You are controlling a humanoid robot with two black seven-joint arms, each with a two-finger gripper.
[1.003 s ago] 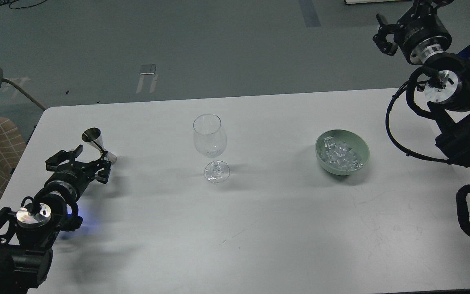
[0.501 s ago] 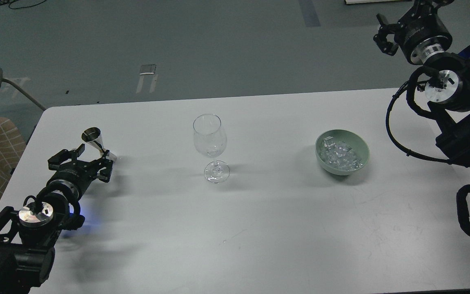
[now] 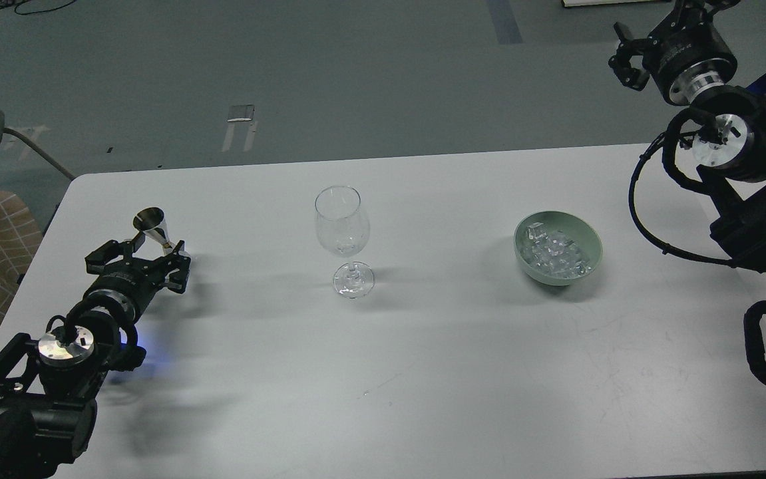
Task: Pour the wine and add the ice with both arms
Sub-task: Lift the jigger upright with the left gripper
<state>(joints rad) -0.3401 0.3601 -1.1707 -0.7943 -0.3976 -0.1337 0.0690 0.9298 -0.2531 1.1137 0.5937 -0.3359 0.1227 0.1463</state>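
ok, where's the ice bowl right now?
Head view: the green bowl of ice sits on the white table, right of the wine glass, below and left of the raised right gripper.

Ice (image 3: 558, 256): clear cubes heaped in green bowl (image 3: 590, 263), right of stemmed glass (image 3: 343, 229).

The metal cup's (image 3: 154, 231) base is hidden by the left claw (image 3: 138, 256); any wine inside perhaps goes unseen.
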